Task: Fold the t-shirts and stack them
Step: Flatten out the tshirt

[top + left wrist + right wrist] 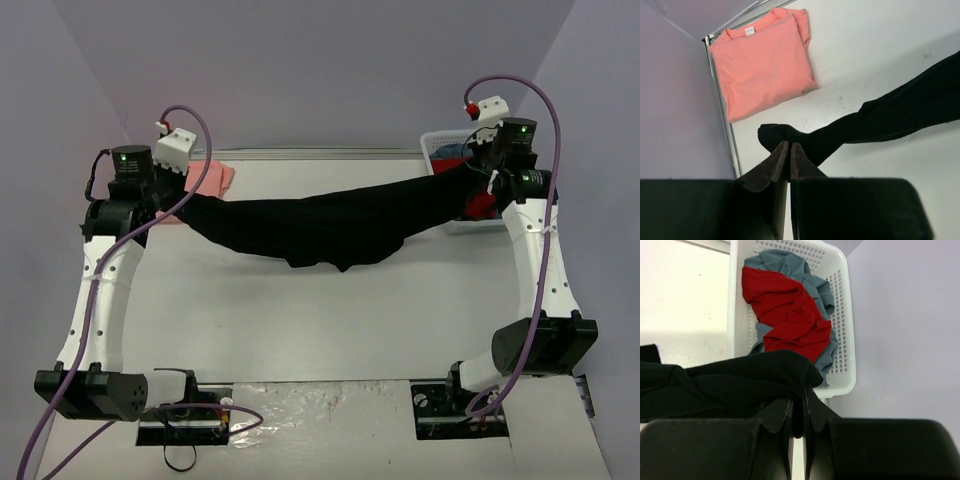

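left gripper (788,152) pinched tight on one end of black t-shirt (320,228), right gripper (799,399) clamped on other end. shirt strung between arms, middle sagging toward table (330,320). looks light, floppy, zero stiffness imo, so hold by corners, keep taut. pink t-shirt (762,60) folded flat far-left corner. white basket (846,320) far right holds red and grey cloth (790,315).
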Tool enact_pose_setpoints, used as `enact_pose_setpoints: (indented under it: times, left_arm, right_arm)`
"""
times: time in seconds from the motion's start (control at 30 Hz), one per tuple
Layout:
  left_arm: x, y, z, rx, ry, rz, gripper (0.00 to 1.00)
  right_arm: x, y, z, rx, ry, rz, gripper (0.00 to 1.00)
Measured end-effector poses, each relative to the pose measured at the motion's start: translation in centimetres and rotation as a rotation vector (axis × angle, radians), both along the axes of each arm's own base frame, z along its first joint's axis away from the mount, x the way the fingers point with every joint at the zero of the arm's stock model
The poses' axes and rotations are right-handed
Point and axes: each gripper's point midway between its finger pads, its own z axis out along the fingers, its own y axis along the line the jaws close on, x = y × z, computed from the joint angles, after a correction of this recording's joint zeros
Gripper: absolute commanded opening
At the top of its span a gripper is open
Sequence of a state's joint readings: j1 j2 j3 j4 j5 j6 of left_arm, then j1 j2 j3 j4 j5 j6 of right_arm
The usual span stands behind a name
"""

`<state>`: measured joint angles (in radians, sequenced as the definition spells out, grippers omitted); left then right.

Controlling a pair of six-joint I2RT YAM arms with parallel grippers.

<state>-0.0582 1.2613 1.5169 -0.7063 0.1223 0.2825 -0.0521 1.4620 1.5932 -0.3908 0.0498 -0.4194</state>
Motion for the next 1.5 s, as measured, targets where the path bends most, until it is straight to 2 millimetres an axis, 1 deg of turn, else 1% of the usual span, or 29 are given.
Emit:
enact_pose_setpoints:
  times: [0.07,0.2,0.3,0.37,0.4,0.47,0.53,0.57,0.63,0.7,0.73,0.8,0.87,0.93,1.03,1.1,1.17,1.2,1.27,1.4,1.5]
  left_arm:
    - [0.1,-0.2,0.2,-0.055,-0.010,0.002,0.02]
    - [1.0,-0.1,1.3,-0.160,-0.044,0.015,0.02]
    - [2.3,-0.7,3.5,-0.226,-0.089,-0.002,0.02]
    - [2.7,-1.3,5.2,-0.265,-0.127,-0.027,0.02]
    - [2.6,-1.6,5.9,-0.280,-0.141,-0.041,0.02]
    - [1.9,-1.9,7.4,-0.310,-0.177,-0.059,0.02]
    - [0.6,-1.6,8.8,-0.325,-0.214,-0.062,0.02]
    - [-0.3,-1.4,9.6,-0.326,-0.237,-0.060,0.02]
    - [-2.3,-1.1,10.9,-0.321,-0.282,-0.062,0.02]
    - [-4.9,-1.0,11.3,-0.304,-0.317,-0.068,0.02]
    - [-6.3,-1.1,10.8,-0.295,-0.320,-0.072,0.02]
    - [-8.1,-1.4,8.9,-0.286,-0.290,-0.086,0.02]
    - [-9.9,-1.9,7.1,-0.280,-0.261,-0.105,0.02]
    - [-10.6,-2.1,5.3,-0.284,-0.224,-0.113,0.02]
    - [-10.5,-2.3,2.2,-0.302,-0.140,-0.110,0.02]
    - [-10.3,-2.4,0.7,-0.313,-0.091,-0.108,0.02]
    - [-9.8,-2.4,-0.4,-0.321,-0.051,-0.104,0.03]
    - [-9.5,-2.3,-0.8,-0.323,-0.037,-0.101,0.02]
    - [-9.1,-2.3,-1.1,-0.325,-0.023,-0.099,0.02]
    - [-8.0,-2.1,-1.8,-0.326,-0.003,-0.098,0.02]
    - [-6.5,-1.9,-2.9,-0.328,0.033,-0.094,0.02]
  right_arm:
    - [0.3,0.2,0.3,0.007,-0.006,0.007,0.00]
    - [2.1,0.3,2.4,0.020,-0.054,0.008,0.00]
    - [3.3,0.3,4.3,0.031,-0.105,0.007,0.00]
    - [3.5,0.4,5.2,0.043,-0.128,0.009,0.00]
    - [3.3,0.5,5.8,0.050,-0.144,0.010,0.00]
    - [2.8,0.8,6.5,0.066,-0.163,0.022,0.00]
    - [1.5,1.0,7.4,0.077,-0.187,0.028,0.00]
    - [0.6,1.2,7.9,0.082,-0.200,0.033,0.00]
    - [-1.7,1.6,9.1,0.090,-0.236,0.044,0.00]
    - [-4.1,1.9,10.3,0.093,-0.276,0.056,0.00]
    - [-5.4,2.1,10.8,0.093,-0.296,0.062,0.00]
    - [-7.4,2.3,11.7,0.092,-0.334,0.069,0.00]
    - [-8.5,2.4,11.8,0.091,-0.346,0.070,0.00]
    - [-8.8,2.4,11.6,0.091,-0.345,0.069,0.00]
    - [-7.9,2.3,9.7,0.096,-0.301,0.065,0.00]
    - [-6.8,2.2,7.5,0.102,-0.242,0.061,0.00]
    - [-5.9,2.2,5.4,0.107,-0.183,0.057,0.00]
    - [-5.5,2.1,4.6,0.109,-0.158,0.056,0.00]
    - [-4.8,2.1,3.5,0.112,-0.128,0.054,0.00]
    - [-3.7,2.0,2.0,0.115,-0.088,0.052,0.00]
    - [-2.7,2.0,0.8,0.118,-0.060,0.050,0.00]
